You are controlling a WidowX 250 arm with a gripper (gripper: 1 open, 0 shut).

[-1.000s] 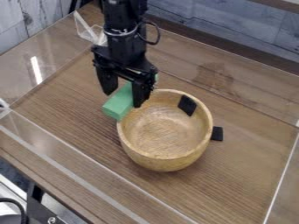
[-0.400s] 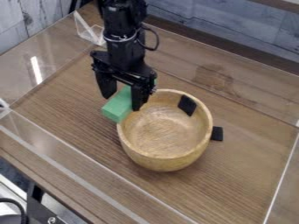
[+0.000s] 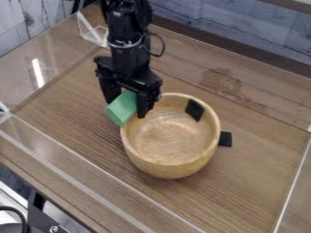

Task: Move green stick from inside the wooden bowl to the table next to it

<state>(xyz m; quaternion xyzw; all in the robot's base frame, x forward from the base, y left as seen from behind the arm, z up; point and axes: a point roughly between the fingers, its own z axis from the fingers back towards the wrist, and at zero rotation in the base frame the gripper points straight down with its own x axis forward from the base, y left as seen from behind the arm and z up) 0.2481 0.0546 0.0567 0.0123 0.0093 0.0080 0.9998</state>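
Observation:
The green stick [image 3: 119, 111] is held tilted just left of the wooden bowl [image 3: 173, 136], outside its rim. My gripper [image 3: 127, 98] points straight down over the stick, its black fingers closed on it. The fingers touch the stick. The fingers cover the stick's upper part. The bowl's pale inside holds nothing.
Small black pieces sit at the bowl's rim: one inside its far wall [image 3: 194, 111], one on the table at its right [image 3: 225, 139]. Clear acrylic walls [image 3: 73, 173] line the table's edges, close to the front and left.

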